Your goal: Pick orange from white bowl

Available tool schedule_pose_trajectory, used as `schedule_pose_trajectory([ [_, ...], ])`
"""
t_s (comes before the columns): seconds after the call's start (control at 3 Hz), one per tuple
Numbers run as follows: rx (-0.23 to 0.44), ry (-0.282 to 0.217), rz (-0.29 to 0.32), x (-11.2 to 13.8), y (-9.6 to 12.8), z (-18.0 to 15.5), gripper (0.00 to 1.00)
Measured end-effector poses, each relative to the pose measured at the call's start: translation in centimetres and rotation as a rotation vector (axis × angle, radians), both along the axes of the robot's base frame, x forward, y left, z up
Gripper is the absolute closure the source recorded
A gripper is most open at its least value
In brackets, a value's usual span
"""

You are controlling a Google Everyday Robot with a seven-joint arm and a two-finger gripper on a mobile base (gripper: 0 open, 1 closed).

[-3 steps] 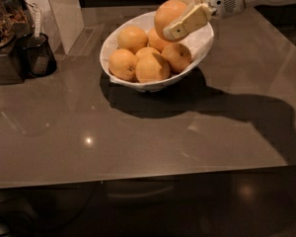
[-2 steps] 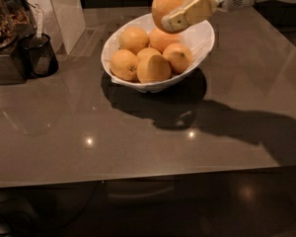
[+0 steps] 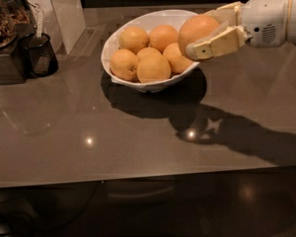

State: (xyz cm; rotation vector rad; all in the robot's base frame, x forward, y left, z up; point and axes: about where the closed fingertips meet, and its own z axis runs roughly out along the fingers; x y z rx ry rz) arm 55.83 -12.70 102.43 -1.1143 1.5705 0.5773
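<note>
Two tan fingers (image 3: pixel 218 42) of my claw (image 3: pixel 200 33) are closed around the orange (image 3: pixel 195 27), one on its far side and one along its lower front, so the claw is holding the fruit firmly. The claw sits in the upper right of the frame, and my white arm housing (image 3: pixel 271 16) runs off the right edge behind it. The orange is the biggest fruit in view and its peel is dimpled. It hangs in my grip at the right-hand rim of the white bowl (image 3: pixel 138 85) and overlaps that rim in the picture. I cannot tell whether it touches the nearest fruit beneath it.

Several smaller oranges (image 3: pixel 153 67) lie heaped inside the bowl, to the left of and below my claw. The bowl is wide and glossy with a slanted rim, and it stands on the grey-brown bench (image 3: pixel 138 152) in the upper middle of the frame. It casts a dark shadow in front of itself. My arm's shadow (image 3: pixel 246 137) stretches across the bench at the lower right, beside two small glints of reflected light.

At the upper left a black cup (image 3: pixel 39 58) with a utensil in it stands on the bench. A pale upright panel (image 3: pixel 64 9) is behind the cup and a dark container (image 3: pixel 2 53) is at the far left edge, all well apart from the bowl.
</note>
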Motion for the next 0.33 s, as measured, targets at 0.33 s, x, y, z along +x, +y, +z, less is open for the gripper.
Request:
schedule_pose_trajectory([
  [0.33, 0.0, 0.0, 0.0, 0.0, 0.0, 0.0, 1.0],
])
